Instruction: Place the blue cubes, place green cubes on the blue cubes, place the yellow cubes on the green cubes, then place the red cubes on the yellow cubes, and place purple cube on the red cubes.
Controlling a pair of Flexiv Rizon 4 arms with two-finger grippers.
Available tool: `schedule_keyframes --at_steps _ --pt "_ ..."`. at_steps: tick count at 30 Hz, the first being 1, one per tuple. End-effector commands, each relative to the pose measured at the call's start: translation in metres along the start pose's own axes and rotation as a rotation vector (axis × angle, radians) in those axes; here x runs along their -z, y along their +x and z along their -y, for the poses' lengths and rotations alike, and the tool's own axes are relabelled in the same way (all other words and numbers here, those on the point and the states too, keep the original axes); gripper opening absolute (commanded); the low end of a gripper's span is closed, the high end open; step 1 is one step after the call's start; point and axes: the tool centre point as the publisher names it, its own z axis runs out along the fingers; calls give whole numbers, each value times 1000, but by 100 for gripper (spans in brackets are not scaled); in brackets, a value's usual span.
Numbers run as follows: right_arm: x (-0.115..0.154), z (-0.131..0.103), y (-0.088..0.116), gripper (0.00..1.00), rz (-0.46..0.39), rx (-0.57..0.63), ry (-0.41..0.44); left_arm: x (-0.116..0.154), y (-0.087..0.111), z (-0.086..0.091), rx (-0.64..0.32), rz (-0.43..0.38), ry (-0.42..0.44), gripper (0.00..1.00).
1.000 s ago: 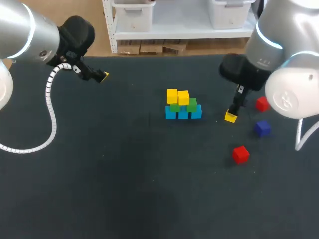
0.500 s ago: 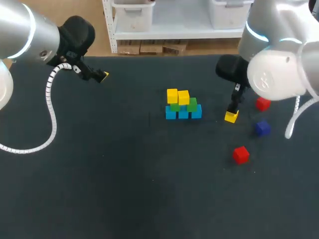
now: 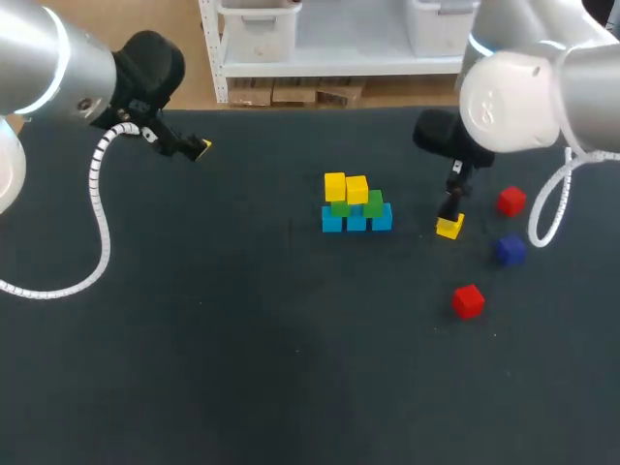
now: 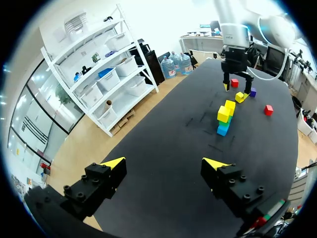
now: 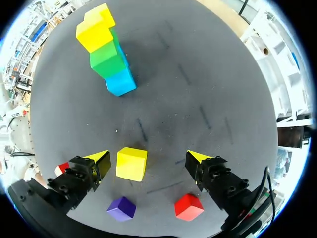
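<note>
Shifted over the last second: the right arm's bulky upper joint, from the table's right edge up and inward toward the far side, carrying the right gripper slightly inward; loose yellow cube unmoved; left arm unchanged. Item: loose yellow cube, lying flat on the table just right of the stack and apart from it. One red cube and the purple cube lie near on its outer side, and a second red cube lies nearer the robot. Right gripper: spread wide, hanging over the cube. In the right wrist view the cube sits between the fingers, close beside one yellow tip and well clear of the other, gripped by neither. Left gripper: spread, nothing between the fingers, held at the far left, well apart from the cubes. Stack: three blue cubes in a row, two green cubes on them, two placed yellow cubes on top. Handling, as judged: small, rigid, light block with smooth flat faces, probably a little slippery, not fragile. Hold: two opposite upright faces at mid-height, with the fingers centred and squared first, since an off-centre close would likely nudge or twist it.
</note>
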Motion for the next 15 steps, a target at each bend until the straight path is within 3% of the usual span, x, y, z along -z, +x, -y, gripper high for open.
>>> schedule_keyframes --at_steps 1,8,9,12,15 --pt "1 1 -3 100 -15 7 -29 0 1 -2 -3 5 7 100" --pt "-2 -8 0 96 -50 22 -33 0 1 -2 -3 5 7 100" --pt "-3 -9 1 90 -56 19 -31 0 1 -2 -3 5 7 100" --pt "-4 -12 5 52 -63 17 -29 0 1 -2 -3 5 7 100" --pt "-4 -15 7 48 -74 12 -26 0 1 -2 -3 5 7 100"
